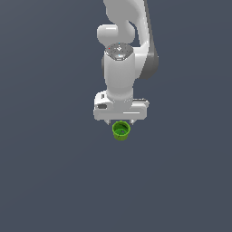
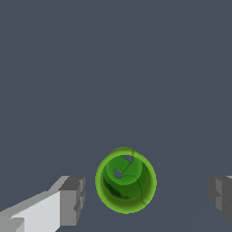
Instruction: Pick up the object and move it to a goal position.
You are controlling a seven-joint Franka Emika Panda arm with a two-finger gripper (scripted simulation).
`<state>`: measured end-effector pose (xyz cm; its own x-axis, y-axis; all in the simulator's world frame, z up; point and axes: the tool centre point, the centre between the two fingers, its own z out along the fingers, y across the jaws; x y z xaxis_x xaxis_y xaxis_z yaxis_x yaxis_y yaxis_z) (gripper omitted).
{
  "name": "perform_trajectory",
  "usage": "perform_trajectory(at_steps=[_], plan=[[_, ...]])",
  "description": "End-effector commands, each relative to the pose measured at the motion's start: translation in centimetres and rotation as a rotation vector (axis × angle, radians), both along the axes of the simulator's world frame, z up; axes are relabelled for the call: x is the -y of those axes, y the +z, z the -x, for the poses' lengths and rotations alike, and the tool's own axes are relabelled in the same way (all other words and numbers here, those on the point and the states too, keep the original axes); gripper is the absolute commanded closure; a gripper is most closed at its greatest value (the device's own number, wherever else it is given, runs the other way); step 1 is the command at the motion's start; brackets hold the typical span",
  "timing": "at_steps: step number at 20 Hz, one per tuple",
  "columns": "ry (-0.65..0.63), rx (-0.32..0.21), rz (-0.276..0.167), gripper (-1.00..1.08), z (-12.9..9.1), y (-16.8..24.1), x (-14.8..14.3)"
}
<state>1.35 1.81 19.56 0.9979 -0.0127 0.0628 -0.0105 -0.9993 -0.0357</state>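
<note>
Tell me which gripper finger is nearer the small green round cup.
Neither finger touches the small green round cup; the finger with the white body is nearer than the grey finger.

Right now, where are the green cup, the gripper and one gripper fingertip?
green cup (image 2: 126, 180): wrist view, on its darker inside.
gripper (image 2: 146, 194): wrist view, midway between the fingertips, which stand apart, clear of the cup.
fingertip (image 2: 72, 200): wrist view, on its grey pad.
</note>
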Motion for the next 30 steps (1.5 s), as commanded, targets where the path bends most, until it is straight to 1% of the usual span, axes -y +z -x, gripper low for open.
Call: perform_trajectory(at_steps=[1,7,13,17,23,26,30], plan=[[0.000,0.000,0.000,-0.20,0.0,0.0,0.0],[0.022,-0.016,0.006,-0.20,0.5,-0.4,-0.4],[0.022,-0.016,0.006,-0.20,0.5,-0.4,-0.4],[0.036,-0.017,0.020,-0.20,0.6,-0.6,-0.4],[0.088,-0.020,0.070,-0.20,1.2,-1.3,-0.4],[0.128,-0.023,0.107,-0.20,1.6,-1.9,-0.4],[0.199,-0.026,0.169,-0.20,2.3,-2.7,-0.4]])
